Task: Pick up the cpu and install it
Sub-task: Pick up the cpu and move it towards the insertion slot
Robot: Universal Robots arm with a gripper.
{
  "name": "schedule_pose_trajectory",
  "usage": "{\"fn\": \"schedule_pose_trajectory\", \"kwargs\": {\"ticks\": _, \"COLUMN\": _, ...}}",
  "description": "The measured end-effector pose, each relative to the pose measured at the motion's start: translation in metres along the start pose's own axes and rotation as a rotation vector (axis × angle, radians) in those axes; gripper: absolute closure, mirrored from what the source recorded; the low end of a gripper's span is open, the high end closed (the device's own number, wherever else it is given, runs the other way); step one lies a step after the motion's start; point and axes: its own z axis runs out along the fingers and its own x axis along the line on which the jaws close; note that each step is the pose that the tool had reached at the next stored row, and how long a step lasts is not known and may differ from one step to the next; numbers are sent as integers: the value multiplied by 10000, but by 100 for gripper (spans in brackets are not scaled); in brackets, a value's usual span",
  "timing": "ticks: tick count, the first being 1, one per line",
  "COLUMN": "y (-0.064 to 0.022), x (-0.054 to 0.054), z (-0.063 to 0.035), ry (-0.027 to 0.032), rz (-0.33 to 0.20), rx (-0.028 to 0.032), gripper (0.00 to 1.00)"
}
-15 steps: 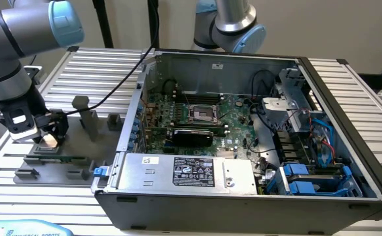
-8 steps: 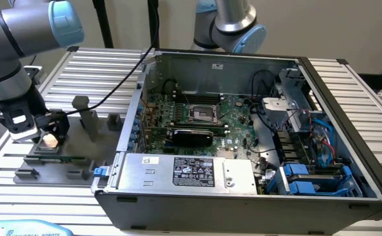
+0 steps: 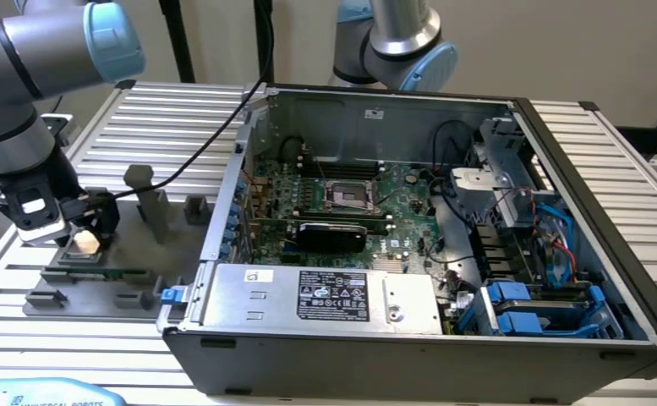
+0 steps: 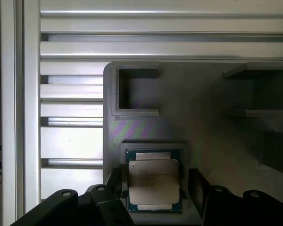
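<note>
Pincer [image 3: 85, 238] [image 4: 153, 190]: open, straddling the cpu [image 3: 84, 244] [image 4: 153, 181]; you can see a slim gap each side in the wrist view.
Cpu: flat in the square pocket of the grey fixture [image 3: 91, 298] [image 4: 203, 134], silver top up.
Fixture: on the slatted worktop [image 3: 159, 110], at the exterior view's left, beside the open PC case [image 3: 418, 357].
Socket [image 3: 348, 196]: on the motherboard [image 3: 405, 188] inside the case, well apart from your cpu.

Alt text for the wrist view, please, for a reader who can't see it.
A cpu, silver top facing up, sits right under the gripper, over a grey fixture. The fixture has open square pockets and rests on a ribbed aluminium table.
</note>
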Motion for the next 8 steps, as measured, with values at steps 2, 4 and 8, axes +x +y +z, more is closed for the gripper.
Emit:
{"fn": "schedule_pose_trajectory", "kwargs": {"ticks": 2, "y": 0, "x": 0, "z": 0, "ry": 1, "rz": 0, "rx": 1, "gripper": 32}}
{"fn": "schedule_pose_trajectory", "kwargs": {"ticks": 4, "y": 0, "x": 0, "z": 0, "ry": 1, "rz": 0, "rx": 1, "gripper": 42}}
{"fn": "schedule_pose_trajectory", "kwargs": {"ticks": 8, "y": 0, "x": 0, "z": 1, "ry": 1, "rz": 0, "rx": 0, "gripper": 42}}
